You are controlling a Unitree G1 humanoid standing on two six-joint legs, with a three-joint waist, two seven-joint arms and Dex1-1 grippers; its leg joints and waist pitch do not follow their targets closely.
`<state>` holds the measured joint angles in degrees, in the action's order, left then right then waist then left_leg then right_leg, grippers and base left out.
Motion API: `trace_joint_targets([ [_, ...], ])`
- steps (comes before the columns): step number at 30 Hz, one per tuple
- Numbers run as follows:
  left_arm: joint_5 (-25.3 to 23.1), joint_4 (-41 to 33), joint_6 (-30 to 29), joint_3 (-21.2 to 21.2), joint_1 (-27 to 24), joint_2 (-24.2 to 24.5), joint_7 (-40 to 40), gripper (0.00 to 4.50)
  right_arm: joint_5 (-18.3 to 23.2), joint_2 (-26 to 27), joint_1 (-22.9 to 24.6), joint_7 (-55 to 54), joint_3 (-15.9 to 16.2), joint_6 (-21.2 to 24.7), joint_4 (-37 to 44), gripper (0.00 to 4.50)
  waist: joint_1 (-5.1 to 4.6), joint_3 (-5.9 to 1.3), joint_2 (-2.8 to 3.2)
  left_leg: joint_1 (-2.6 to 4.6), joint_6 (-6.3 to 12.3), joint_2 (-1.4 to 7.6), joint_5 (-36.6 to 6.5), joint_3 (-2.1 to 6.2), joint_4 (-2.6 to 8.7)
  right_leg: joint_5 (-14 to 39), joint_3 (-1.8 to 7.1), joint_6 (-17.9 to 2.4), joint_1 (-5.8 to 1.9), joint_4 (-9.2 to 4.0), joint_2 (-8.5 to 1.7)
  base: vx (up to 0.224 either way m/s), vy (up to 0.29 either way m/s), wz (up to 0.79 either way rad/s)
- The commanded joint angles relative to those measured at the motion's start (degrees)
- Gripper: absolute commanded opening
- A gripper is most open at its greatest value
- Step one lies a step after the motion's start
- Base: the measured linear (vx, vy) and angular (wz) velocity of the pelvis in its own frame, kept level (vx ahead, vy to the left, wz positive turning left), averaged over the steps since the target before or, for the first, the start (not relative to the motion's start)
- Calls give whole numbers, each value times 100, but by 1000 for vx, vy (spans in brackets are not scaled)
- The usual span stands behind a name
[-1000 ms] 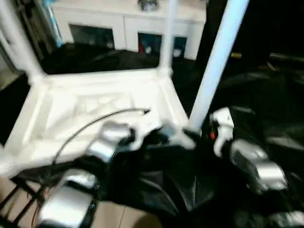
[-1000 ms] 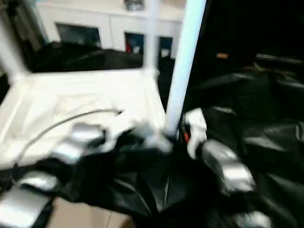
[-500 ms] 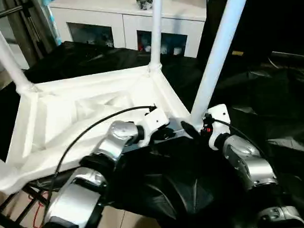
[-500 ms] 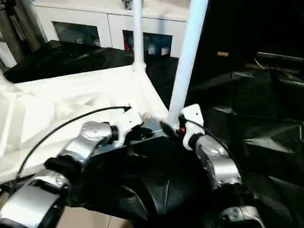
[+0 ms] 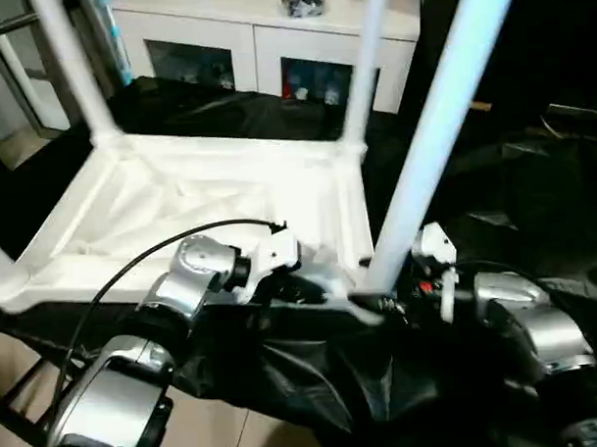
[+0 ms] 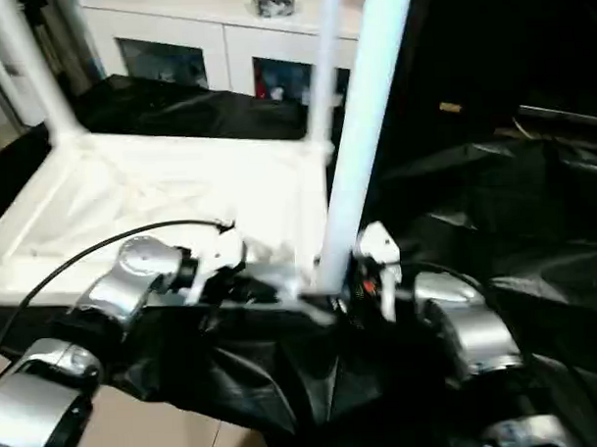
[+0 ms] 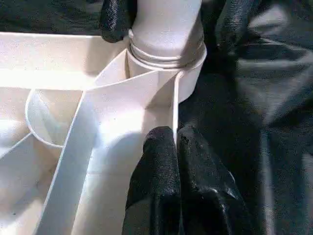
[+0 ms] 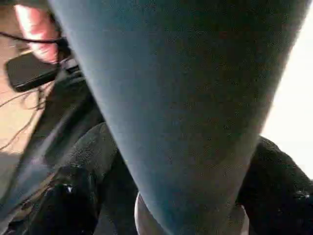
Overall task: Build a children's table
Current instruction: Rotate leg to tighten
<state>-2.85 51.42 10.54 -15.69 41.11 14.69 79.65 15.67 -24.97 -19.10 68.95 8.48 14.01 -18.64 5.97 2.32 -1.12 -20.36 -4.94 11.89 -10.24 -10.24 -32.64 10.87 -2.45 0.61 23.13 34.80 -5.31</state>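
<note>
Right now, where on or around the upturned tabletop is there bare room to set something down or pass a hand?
The ribbed underside of the white plastic rectangular tabletop is bare between its two far white tube legs. The black sheeting on the robot's right is also free. The near right corner is crowded: the left gripper pinches the rim, the right gripper is open around the leg.

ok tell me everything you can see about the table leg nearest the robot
The near leg is a long, smooth, white plastic-looking tube, widening upward out of frame. It stands almost upright, leaning slightly, its narrow end seated in the round corner socket of the upturned tabletop. The right gripper is open around it just above the socket, black fingers on either side. The left gripper pinches the tabletop's rim beside that corner.
</note>
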Motion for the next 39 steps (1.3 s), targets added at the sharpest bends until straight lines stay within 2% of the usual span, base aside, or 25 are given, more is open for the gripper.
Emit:
trace_joint_targets([
  [1, 137, -91, 17, -29, -8, -22, 196, 0, -24, -44, 48, 254, 250, 162, 30, 351, 10, -294, -72, 2, 351, 121, -1269, -36, 348, 1077, 163, -1335, -287, -417, -235, 0, 0, 0],
  [2, 143, -94, 10, -28, -5, -14, 227, 0, -52, -49, 38, 260, 269, 132, 5, 341, 13, -301, -95, 3, 339, 124, -1233, -36, 345, 1054, 164, -1330, -288, -413, -239, 0, 0, 0],
  [5, 157, -85, 4, -5, 5, -5, 265, 0, -62, -49, 27, 307, 351, 151, 15, 305, 14, -302, -76, 2, 332, 122, -1166, -35, 344, 941, 163, -1346, -285, -400, -234, 0, 0, 0],
  [10, 168, -106, -16, -7, -21, -11, 285, 0, -32, -28, 62, 379, 391, 241, 70, 271, 33, -302, -77, 4, 335, 119, -1153, -38, 339, 913, 162, -1356, -288, -398, -233, 0, 0, 0],
  [14, 95, 9, 84, 83, 21, -104, -184, 0, -3, 111, 181, 189, 344, 242, 93, 245, 38, -292, -83, 1, 307, 118, -1227, -36, 346, 1059, 165, -1302, -283, -415, -241, 0, 0, 0],
  [17, 21, 92, 111, 119, 70, -147, -493, 0, -6, 207, 207, -23, 275, 233, 52, 233, 36, -280, -83, 6, 234, 118, -1354, -20, 372, 1393, 167, -1175, -273, -449, -245, 0, 0, 0],
  [20, -209, 269, 11, 135, 184, -259, -1282, 0, -189, 574, 149, -1062, -25, 155, -295, 226, 2, -255, -89, 14, 124, 103, -1603, -5, 402, 1904, 173, -1017, -240, -504, -253, 0, 0, 0],
  [21, -211, 271, 10, 135, 185, -260, -1288, 0, -191, 578, 148, -1072, -27, 153, -299, 222, -27, -249, -106, 22, 7, 90, -1776, 25, 419, 2387, 165, -838, -232, -545, -260, 0, 0, 0],
  [23, -286, 388, -125, 183, 265, -421, -1836, 0, -360, 897, 33, -1887, -192, 108, -677, 218, -51, -257, -64, 29, -20, 88, -1811, 35, 428, 2436, 174, -793, -228, -562, -259, 0, 0, 0],
  [24, -286, 388, -125, 183, 265, -421, -1836, 0, -360, 897, 33, -1887, -192, 108, -677, 213, -106, -253, -73, 37, -81, 80, -1918, 41, 435, 2491, 165, -784, -201, -571, -245, 0, 0, 0],
  [25, -300, 420, -174, 201, 290, -487, -2006, 0, -415, 1015, -11, -2182, -248, 110, -809, 210, -132, -258, -87, 18, -80, 74, -1910, 54, 440, 2533, 158, -742, -229, -573, -244, 0, 0, 0],
  [26, -300, 420, -174, 201, 290, -487, -2006, 0, -415, 1015, -11, -2182, -248, 110, -809, 210, -138, -261, -87, 32, -56, 82, -1925, 51, 436, 2474, 163, -740, -214, -586, -240, 0, 0, 0],
  [27, -337, 461, -240, 208, 328, -592, -2265, 0, -484, 1188, -77, -2590, -318, 117, -956, 205, -139, -259, -52, 41, -68, 82, -1928, 49, 437, 2421, 170, -768, -201, -579, -239, 0, 0, 0],
  [29, -408, 541, -331, 219, 392, -762, -2740, 0, -605, 1416, -166, -3142, -376, 121, -1132, 205, -187, -265, -74, 30, -97, 68, -2006, 57, 440, 2423, 154, -775, -212, -579, -226, 0, 0, 0],
  [30, -441, 584, -396, 228, 425, -874, -3007, 0, -688, 1556, -237, -3526, -416, 141, -1261, 205, -206, -264, -37, 47, -110, 77, -2007, 42, 436, 2290, 172, -820, -182, -584, -217, 0, 0, 0],
  [32, -475, 670, -493, 250, 486, -1182, -3542, 0, -911, 1877, -433, -4264, -463, 17, -1597, 205, -258, -260, -36, 37, -171, 66, -2086, 56, 445, 2320, 162, -837, -183, -570, -212, 0, 0, 0],
  [34, -470, 674, -488, 247, 488, -1229, -3581, 0, -946, 1921, -453, -4307, -451, -37, -1629, 205, -265, -279, -24, 54, -164, 61, -2099, 55, 433, 2289, 160, -828, -193, -590, -215, 0, 0, 0],
  [35, -464, 676, -472, 240, 487, -1270, -3601, 0, -977, 1955, -465, -4300, -431, -109, -1645, 205, -264, -286, -28, 25, -62, 63, -1975, 47, 434, 1958, 167, -886, -223, -569, -204, 0, 0, 0],
  [36, -450, 672, -459, 228, 481, -1306, -3557, 0, -973, 1993, -480, -4297, -449, -152, -1663, 205, -269, -281, -35, 13, -26, 57, -1965, 42, 436, 1916, 162, -893, -229, -569, -196, 0, 0, 0],
  [37, -443, 671, -450, 222, 477, -1324, -3530, 0, -967, 2017, -491, -4308, -471, -166, -1679, 253, -261, -287, -30, 16, 22, 55, -1945, 33, 430, 1879, 166, -907, -228, -572, -203, 0, 0, 0],
  [38, -428, 632, -385, 210, 444, -1305, -3384, 0, -911, 1996, -487, -4150, -474, -156, -1624, 266, -255, -294, -6, 16, 41, 58, -1877, 36, 431, 1772, 166, -934, -243, -560, -203, 0, 0, 0],
  [39, -404, 586, -285, 195, 406, -1275, -3207, 0, -896, 1944, -477, -3968, -434, -201, -1558, 266, -259, -292, -10, 18, 62, 63, -1851, 28, 430, 1669, 168, -968, -240, -558, -198, 0, 0, 0],
])
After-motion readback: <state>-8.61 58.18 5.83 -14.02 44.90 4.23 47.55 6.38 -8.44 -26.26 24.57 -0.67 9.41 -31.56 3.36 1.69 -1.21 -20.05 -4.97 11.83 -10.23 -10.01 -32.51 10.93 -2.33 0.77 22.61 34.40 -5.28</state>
